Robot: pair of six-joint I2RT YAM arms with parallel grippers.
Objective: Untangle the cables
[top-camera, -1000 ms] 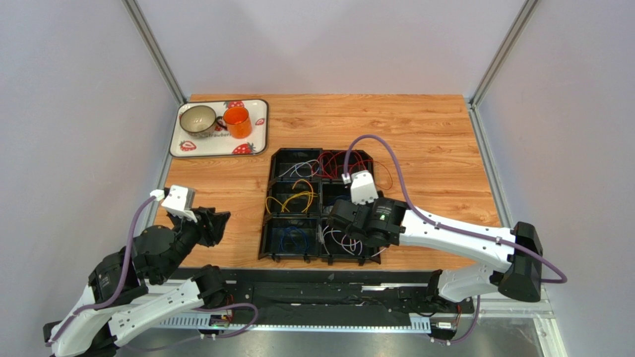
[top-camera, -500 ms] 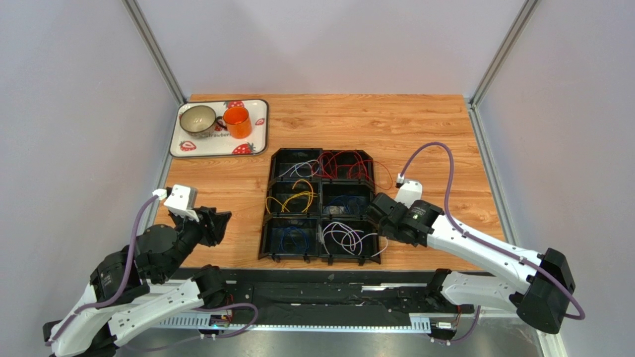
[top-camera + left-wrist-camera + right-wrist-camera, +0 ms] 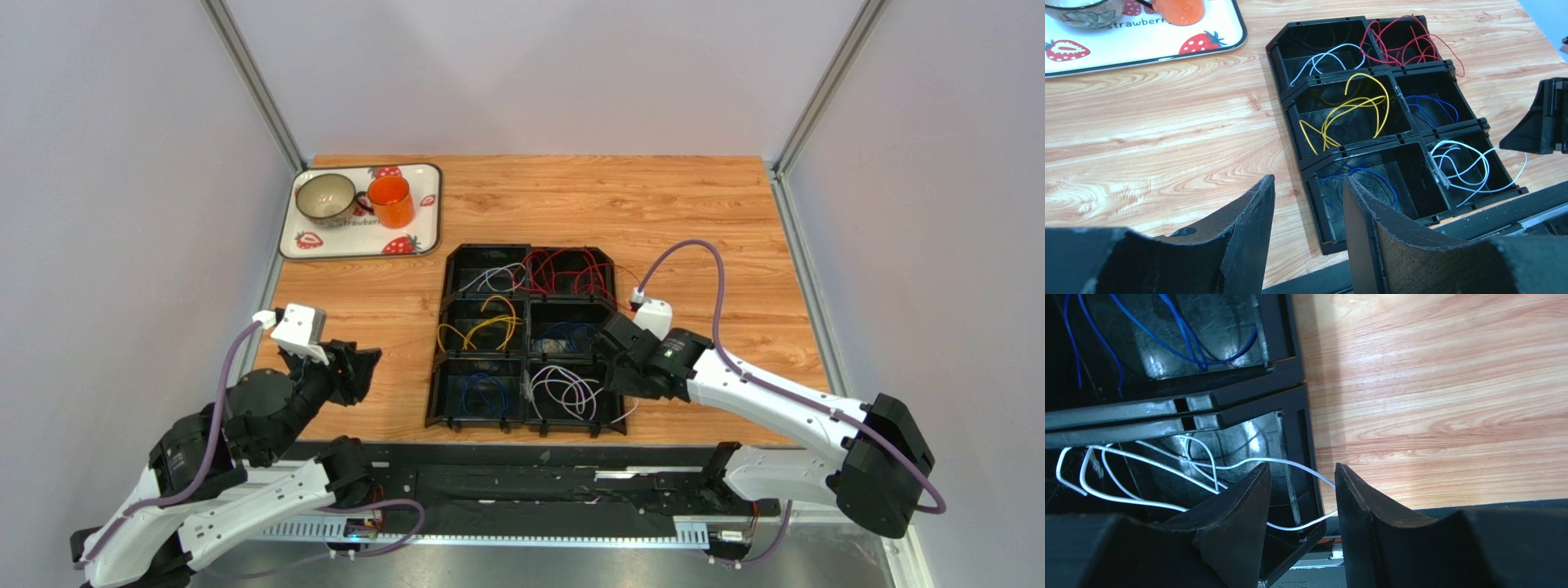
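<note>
A black plastic organiser (image 3: 1313,196) of six squarish, shiny-floored bins, two across and three deep, sits on the wood-grain table (image 3: 1168,141), about midway between its left and right edges and close to the near edge. The cables (image 3: 1346,110) lie inside it, hair-thin and springy, each colour in loose loops. The red wire (image 3: 1407,43) fills the far right bin and spills over the rim on that side. A pale whitish wire (image 3: 1324,55) lies in the far left bin, the yellow wire (image 3: 1379,101) in the middle left, and the blue wire (image 3: 1428,104) in the middle right and again in the near left. The white wire (image 3: 1462,162) is in the near right bin, with one loop hanging out over the organiser's right wall. The right gripper (image 3: 1301,471) hovers low at that near right corner, its blunt, matt black wedge fingers spread. The white loop shows through the gap, unpinched. The left gripper (image 3: 1308,184) is over by the table's left edge, well apart from the organiser, its fingers likewise spread with nothing between them. At the far left corner a glossy white tray (image 3: 423,227) printed with strawberries holds a dull grey cup (image 3: 325,196) and an orange mug (image 3: 390,200).
</note>
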